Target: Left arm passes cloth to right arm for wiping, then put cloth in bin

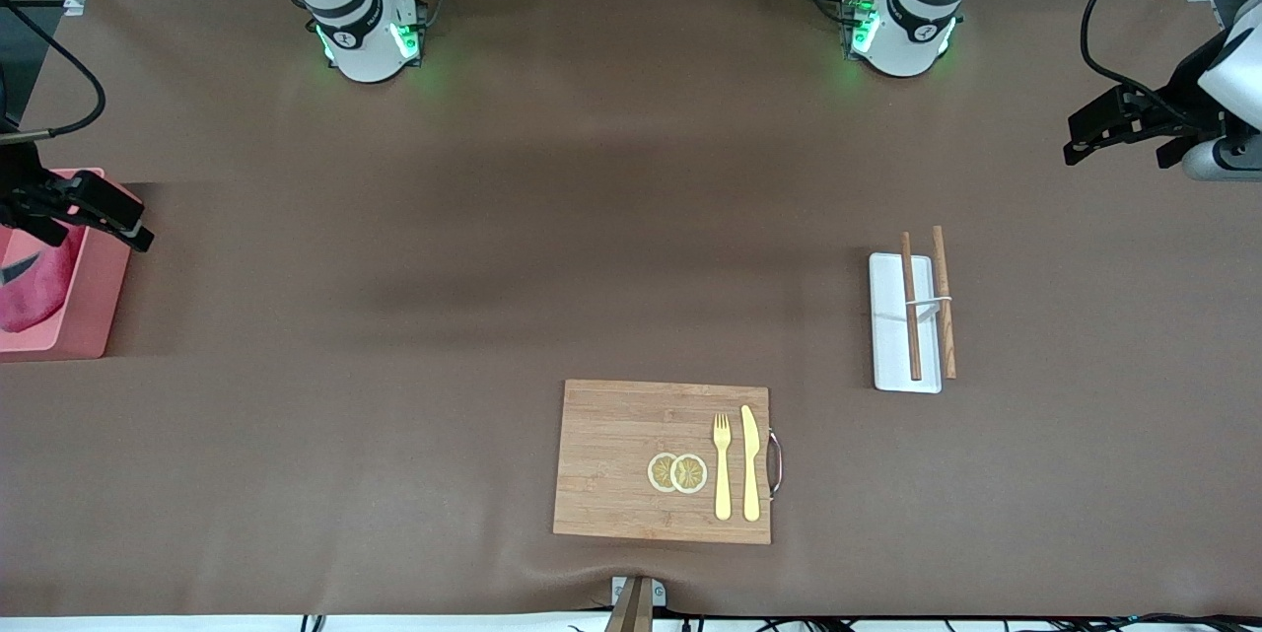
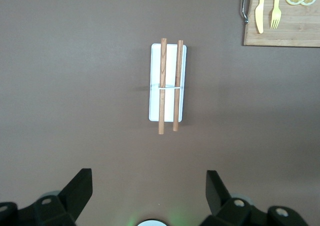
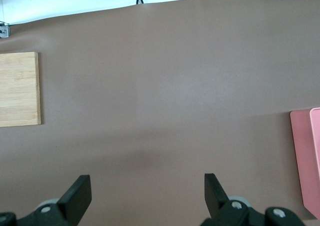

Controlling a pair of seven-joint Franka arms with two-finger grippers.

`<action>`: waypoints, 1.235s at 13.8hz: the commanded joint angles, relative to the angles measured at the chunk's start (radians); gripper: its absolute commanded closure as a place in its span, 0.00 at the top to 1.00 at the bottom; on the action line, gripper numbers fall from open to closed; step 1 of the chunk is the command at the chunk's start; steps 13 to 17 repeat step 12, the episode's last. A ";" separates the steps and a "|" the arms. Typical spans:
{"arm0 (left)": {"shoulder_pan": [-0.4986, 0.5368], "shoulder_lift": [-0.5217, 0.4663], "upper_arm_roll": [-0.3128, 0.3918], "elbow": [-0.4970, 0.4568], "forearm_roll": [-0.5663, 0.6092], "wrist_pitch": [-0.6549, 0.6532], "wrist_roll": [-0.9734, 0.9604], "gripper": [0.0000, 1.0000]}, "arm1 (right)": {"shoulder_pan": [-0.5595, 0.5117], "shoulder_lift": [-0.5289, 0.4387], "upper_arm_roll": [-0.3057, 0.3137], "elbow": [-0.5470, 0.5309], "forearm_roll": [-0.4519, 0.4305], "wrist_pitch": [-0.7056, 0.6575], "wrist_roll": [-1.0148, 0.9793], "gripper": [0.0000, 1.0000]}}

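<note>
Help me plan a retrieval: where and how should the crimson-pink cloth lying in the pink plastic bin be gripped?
Probably pinch the raised bunched fold of the crimson-pink cloth from straight above: the straight walls of the pink plastic bin block any sideways approach, and the soft heap offers a ridge to the fingers.

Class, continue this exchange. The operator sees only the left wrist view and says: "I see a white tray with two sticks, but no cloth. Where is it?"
Observer: The cloth lies in the bin, at the right arm's end of the table.
Operator: Where is the right gripper?
Observer: The right gripper hangs over the bin's edge, jaws open and empty.
Operator: And mine?
Observer: The left gripper hangs over the table's edge at the left arm's end.
</note>
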 commanded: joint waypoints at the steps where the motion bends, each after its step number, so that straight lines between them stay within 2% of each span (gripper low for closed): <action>1: 0.002 -0.003 -0.003 -0.001 -0.002 -0.006 0.010 1.00 | -0.001 0.005 0.005 0.019 -0.013 -0.021 0.020 1.00; 6: 0.004 0.008 -0.002 0.005 0.013 0.011 0.089 1.00 | -0.013 0.000 -0.003 0.022 -0.020 -0.076 0.011 1.00; 17: 0.002 0.006 -0.002 0.005 0.016 0.013 0.089 1.00 | -0.012 0.000 0.000 0.018 -0.031 -0.089 0.019 1.00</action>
